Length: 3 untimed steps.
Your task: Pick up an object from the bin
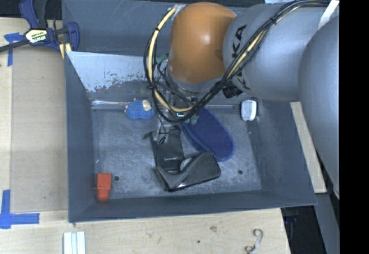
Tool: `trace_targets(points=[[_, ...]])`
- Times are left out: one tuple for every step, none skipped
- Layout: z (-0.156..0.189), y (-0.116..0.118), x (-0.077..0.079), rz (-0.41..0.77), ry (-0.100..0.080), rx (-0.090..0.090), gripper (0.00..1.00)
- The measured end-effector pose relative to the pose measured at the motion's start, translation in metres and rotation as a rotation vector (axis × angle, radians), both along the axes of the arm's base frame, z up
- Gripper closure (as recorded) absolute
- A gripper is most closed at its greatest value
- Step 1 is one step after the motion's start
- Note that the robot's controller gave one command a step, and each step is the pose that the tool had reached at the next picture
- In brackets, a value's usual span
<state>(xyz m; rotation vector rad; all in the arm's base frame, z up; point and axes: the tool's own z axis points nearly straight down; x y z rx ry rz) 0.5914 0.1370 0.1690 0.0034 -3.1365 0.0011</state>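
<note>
- Gripper (166, 135) hung below the big grey arm (271, 51), which reached in from the right; an orange cover (199, 45) ringed by yellow and black cables (154, 57) sat above it; it was low over the middle of the floor, and whether it was spread or closed could not be told
- Grey metal bin (78, 149) held a handful of loose things, most of them in its middle and back
- Dark flat pouch (193, 171), black to dark grey and seemingly folded, lay at the centre front of the floor; its upper left end reached up to just under the gripper, so this was the thing the gripper was over, though the view did not show it gripped
- Blue oval pad (213, 136), dark blue and flat, lay just right of the gripper, its lower end touching or overlapping the pouch
- Small crumpled light-blue thing (137, 110) lay near the back wall, left of the gripper and apart from it
- Small white thing (248, 110) rested against the right wall towards the back
- Small orange block (104, 186) sat alone in the front left corner, well apart from the rest
</note>
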Motion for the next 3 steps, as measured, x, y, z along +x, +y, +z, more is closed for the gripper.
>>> trace_targets(points=[[-0.100, -0.011, 0.029, -0.088, -0.015, 0.002, 0.00], [-0.092, -0.011, 0.031, -0.089, -0.020, 0.003, 1.00], [0.031, -0.004, 0.022, -0.102, -0.017, 0.003, 1.00]])
